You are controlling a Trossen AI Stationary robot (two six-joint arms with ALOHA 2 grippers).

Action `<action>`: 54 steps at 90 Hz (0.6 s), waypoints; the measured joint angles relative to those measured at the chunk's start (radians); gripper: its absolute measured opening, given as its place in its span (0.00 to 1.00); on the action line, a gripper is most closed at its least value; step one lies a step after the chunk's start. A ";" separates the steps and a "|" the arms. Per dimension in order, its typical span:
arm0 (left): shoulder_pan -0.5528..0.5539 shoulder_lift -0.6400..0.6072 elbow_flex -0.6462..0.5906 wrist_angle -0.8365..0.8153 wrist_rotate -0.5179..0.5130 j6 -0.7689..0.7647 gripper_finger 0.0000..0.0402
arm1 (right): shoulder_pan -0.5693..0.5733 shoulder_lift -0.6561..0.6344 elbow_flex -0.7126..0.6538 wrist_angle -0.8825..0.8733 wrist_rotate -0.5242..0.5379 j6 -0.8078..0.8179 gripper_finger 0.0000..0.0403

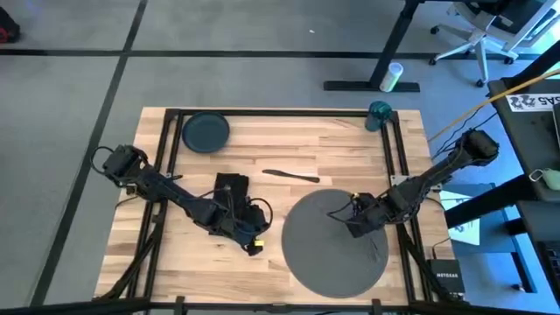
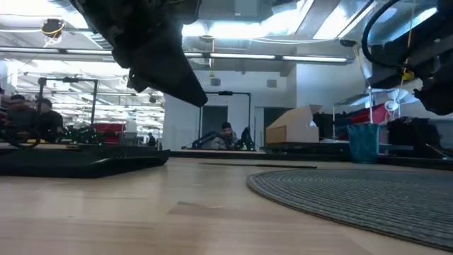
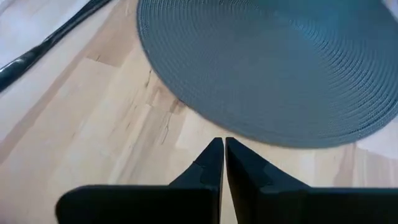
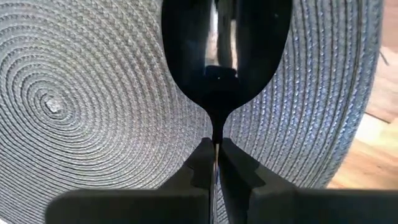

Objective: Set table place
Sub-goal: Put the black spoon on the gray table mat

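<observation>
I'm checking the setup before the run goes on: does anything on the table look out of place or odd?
Nothing looks spilled or damaged. The place is simply scattered: the plate sits at the far left corner, the cup at the far right, off the placemat. The right gripper holds a spoon over the placemat.

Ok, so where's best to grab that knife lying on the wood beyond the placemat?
Come straight down on the knife and pinch across its narrow width near mid-length. It lies flat on the table with its long axis running left to right, so only its thin sides can be gripped. Which end is the handle is unclear.
</observation>
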 joint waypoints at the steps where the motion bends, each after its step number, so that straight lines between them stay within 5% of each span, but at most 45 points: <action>1: -0.001 0.000 0.000 0.001 0.000 -0.002 0.00 | 0.000 0.000 0.000 0.000 -0.002 0.000 0.00; 54: -0.017 0.000 0.000 0.006 -0.001 -0.032 0.00 | -0.041 0.072 0.000 0.026 0.002 0.026 0.00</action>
